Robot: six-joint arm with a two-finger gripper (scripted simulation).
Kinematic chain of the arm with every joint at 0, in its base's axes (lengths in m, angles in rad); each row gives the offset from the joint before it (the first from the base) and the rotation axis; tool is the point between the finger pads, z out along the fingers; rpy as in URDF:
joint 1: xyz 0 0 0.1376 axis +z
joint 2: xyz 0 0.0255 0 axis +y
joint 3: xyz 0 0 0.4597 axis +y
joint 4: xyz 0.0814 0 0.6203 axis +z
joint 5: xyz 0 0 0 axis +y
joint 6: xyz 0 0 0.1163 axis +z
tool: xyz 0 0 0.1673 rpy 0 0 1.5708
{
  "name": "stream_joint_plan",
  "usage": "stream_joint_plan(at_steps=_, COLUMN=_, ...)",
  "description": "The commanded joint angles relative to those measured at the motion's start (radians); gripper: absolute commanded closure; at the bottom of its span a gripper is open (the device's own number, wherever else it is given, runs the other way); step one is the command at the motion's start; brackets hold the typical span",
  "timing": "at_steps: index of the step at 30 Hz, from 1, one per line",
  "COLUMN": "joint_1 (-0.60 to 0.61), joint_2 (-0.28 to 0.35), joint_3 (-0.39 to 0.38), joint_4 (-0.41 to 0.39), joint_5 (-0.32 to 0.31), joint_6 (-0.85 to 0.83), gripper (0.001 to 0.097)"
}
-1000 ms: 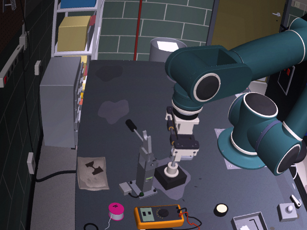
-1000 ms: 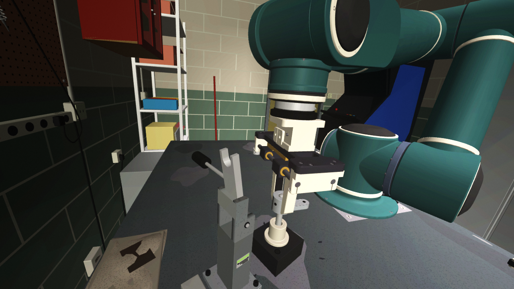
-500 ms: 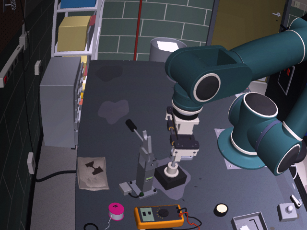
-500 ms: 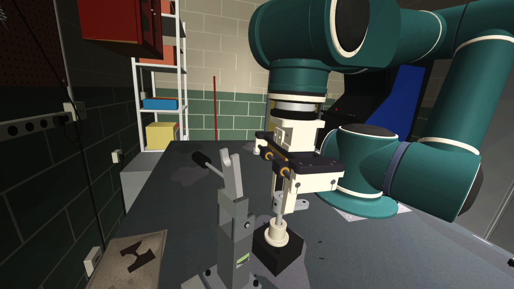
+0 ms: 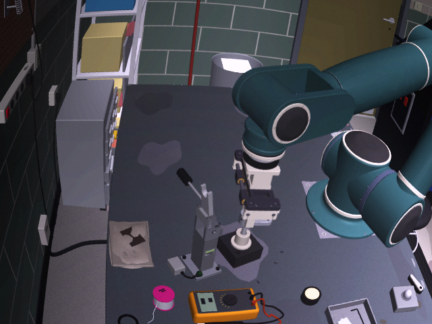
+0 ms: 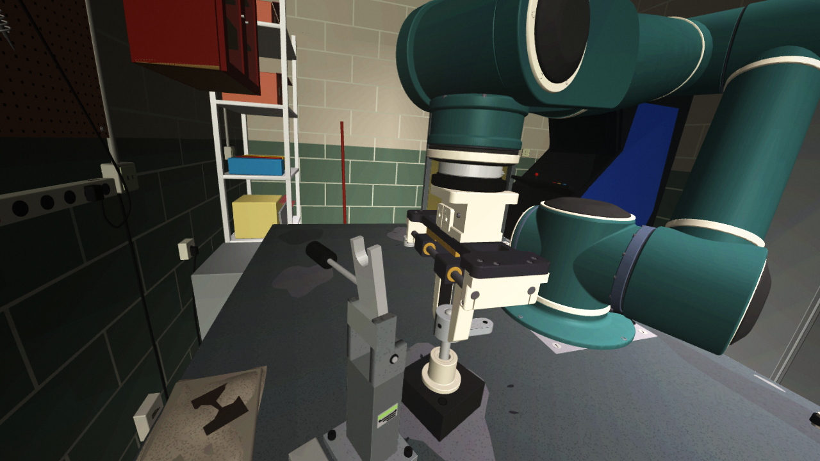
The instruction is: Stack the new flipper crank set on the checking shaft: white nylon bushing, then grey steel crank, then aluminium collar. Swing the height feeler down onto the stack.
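The grey steel crank [image 6: 453, 327] is partly hidden by my gripper's fingers; its round hub sits over the tip of the checking shaft [image 6: 442, 351] and its arm sticks out to the right. I hold this crank in my gripper [image 6: 450, 324] [image 5: 245, 223], directly above the shaft. The white nylon bushing [image 6: 441, 374] [image 5: 241, 240] sits on the shaft, resting on the black base block [image 5: 240, 251]. The height feeler [image 6: 367, 269] [image 5: 206, 197] stands raised on its grey post just left of the block, its black-knobbed handle [image 5: 184, 176] pointing up and left. I cannot see the aluminium collar.
Behind the bench stand a white shelf rack [image 5: 108, 38], a grey bin [image 5: 232, 68] and a brick wall. A grey drawer cabinet [image 5: 85, 143] flanks the left edge. At the front lie a stained paper [image 5: 129, 244], a pink spool [image 5: 163, 297], an orange multimeter [image 5: 223, 304] and a tray [image 5: 350, 312].
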Motion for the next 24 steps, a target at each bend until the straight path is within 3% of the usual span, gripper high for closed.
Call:
stream_joint_plan(at_steps=1, joint_1=0.0, joint_2=0.0, joint_3=-0.001, joint_4=0.0, joint_5=0.0, joint_6=0.0, gripper=0.0606)
stream_joint_plan(at_steps=7, joint_1=0.0, joint_2=0.0, joint_3=-0.001, joint_4=0.0, joint_5=0.0, joint_6=0.0, gripper=0.0486)
stream_joint_plan(at_steps=24, joint_1=0.0, joint_2=0.0, joint_3=-0.001, joint_4=0.0, joint_5=0.0, joint_6=0.0, gripper=0.0486)
